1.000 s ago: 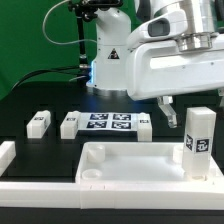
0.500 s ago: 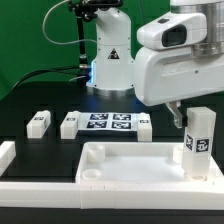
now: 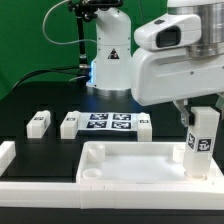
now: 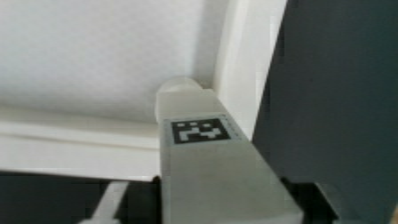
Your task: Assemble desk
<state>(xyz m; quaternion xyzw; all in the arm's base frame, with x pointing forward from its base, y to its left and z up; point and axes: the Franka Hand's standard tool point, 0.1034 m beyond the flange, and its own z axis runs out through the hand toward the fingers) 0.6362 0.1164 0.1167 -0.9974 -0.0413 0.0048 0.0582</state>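
Exterior view, left to right, showed us loose legs (image 3: 38, 122) lying on the bench (image 3: 30, 95), then the white rimmed desk top (image 3: 130, 172), then a tagged white leg (image 3: 198, 142) standing upright in its corner at the exterior view's right, flanked by the fingers (image 3: 186, 114); whether they clamped it, we couldn't tell.

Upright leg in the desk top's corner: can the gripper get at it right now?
Probably yes: the gripper sits right over the upright leg, with nothing showing between them.
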